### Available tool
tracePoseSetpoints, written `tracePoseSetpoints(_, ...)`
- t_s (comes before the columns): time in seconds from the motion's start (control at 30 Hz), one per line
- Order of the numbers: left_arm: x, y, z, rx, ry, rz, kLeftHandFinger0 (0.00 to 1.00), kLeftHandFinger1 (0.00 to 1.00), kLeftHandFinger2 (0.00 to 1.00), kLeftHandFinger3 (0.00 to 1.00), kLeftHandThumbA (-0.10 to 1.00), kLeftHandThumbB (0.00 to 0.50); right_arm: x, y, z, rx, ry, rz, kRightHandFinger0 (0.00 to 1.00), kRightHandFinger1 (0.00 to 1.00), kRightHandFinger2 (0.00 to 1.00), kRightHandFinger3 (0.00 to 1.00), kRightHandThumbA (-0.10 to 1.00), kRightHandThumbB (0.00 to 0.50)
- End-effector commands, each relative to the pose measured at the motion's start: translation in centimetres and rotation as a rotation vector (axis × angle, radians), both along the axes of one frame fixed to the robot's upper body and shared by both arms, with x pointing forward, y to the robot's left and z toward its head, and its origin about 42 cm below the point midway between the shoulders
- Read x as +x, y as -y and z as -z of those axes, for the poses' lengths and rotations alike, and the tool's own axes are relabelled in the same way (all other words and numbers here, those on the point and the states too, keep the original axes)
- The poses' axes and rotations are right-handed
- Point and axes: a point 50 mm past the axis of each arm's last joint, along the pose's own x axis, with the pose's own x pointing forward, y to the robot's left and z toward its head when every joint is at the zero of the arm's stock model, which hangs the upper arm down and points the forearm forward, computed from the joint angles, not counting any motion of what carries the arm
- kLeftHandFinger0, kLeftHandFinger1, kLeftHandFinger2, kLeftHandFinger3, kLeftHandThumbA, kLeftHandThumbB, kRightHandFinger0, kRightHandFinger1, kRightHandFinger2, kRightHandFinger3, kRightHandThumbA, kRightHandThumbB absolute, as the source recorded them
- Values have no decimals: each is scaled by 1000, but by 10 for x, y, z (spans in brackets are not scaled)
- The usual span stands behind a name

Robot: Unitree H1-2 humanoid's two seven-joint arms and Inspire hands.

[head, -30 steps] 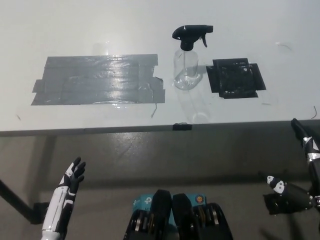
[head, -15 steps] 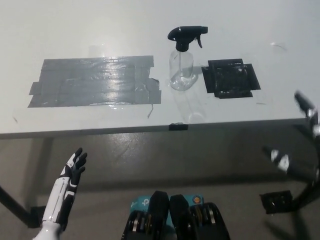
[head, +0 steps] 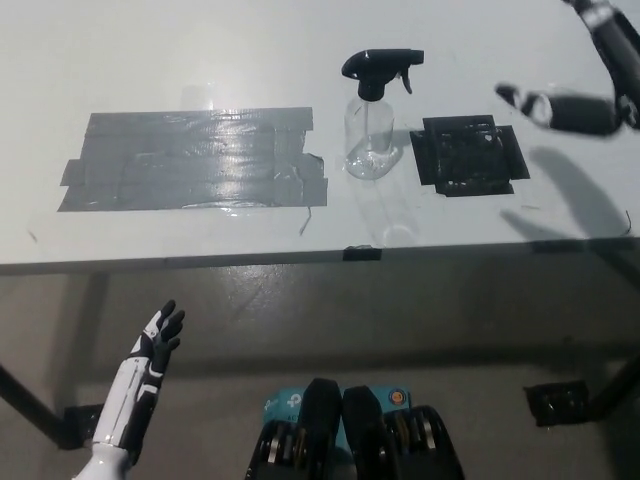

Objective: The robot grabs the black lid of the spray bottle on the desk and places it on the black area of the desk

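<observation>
A clear spray bottle (head: 370, 145) stands upright on the white desk (head: 300, 60), its black trigger lid (head: 380, 70) still on top. Just right of it lies a small black taped square (head: 470, 155). My black right hand (head: 575, 95) hovers open above the desk's right end, to the right of the black square, fingers spread and holding nothing. My white left hand (head: 150, 355) rests below the desk's front edge at the lower left, fingers apart and empty.
A large patch of grey tape (head: 195, 160) covers the desk left of the bottle. The desk's front edge (head: 300, 257) runs across the middle of the picture, with floor below. A dark table foot (head: 555, 403) shows at the lower right.
My right hand has risen from below the desk's front edge to above the desk's right end. The left hand has barely moved. The camera shifted slightly.
</observation>
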Motion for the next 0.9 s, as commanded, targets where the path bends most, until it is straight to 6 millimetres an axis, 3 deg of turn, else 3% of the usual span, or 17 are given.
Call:
tracePoseSetpoints(0.0,0,0,-4,42,26,46,1000,1000,1000,1000,1000,114,42,-14,-81,-104,-214,-117,1000,1000,1000,1000,776,500)
tracePoseSetpoints(0.17,-2,2,-2,56,10,64,1000,1000,1000,1000,1000,152,69,-31,-99,-132,-292,-159,1000,1000,1000,1000,719,500)
tracePoseSetpoints(0.27,-2,5,-2,71,2,76,1000,1000,1000,1000,1000,139,81,-41,-113,-171,-328,-135,1000,1000,1000,1000,729,500)
tracePoseSetpoints(0.3,-3,6,-2,81,-2,87,1000,1000,1000,1000,1000,132,89,-46,-119,-226,-323,-105,1000,1000,1000,1000,783,500)
tracePoseSetpoints(0.4,-2,9,-2,93,1,95,1000,1000,1000,1000,970,133,102,-54,-127,-254,-355,-56,1000,1000,1000,1000,767,500)
tracePoseSetpoints(0.5,-3,11,-3,94,-5,98,1000,1000,1000,1000,961,132,114,-66,-128,-257,-400,-50,1000,1000,1000,1000,757,500)
tracePoseSetpoints(0.57,-3,11,-4,89,-8,101,1000,1000,1000,1000,955,126,120,-73,-129,-278,-406,-65,1000,1000,1000,1000,767,466)
tracePoseSetpoints(0.73,-2,15,-6,89,-4,117,1000,1000,1000,1000,915,111,135,-87,-123,-326,-447,-40,1000,1000,1000,1000,838,491)
tracePoseSetpoints(0.8,-3,17,-8,110,-21,115,1000,1000,1000,1000,928,145,139,-94,-116,-373,-447,-50,1000,1000,1000,1000,883,476)
tracePoseSetpoints(0.87,-5,18,-10,118,-22,119,1000,1000,1000,1000,949,145,140,-101,-112,-386,-455,-55,1000,1000,1000,1000,877,467)
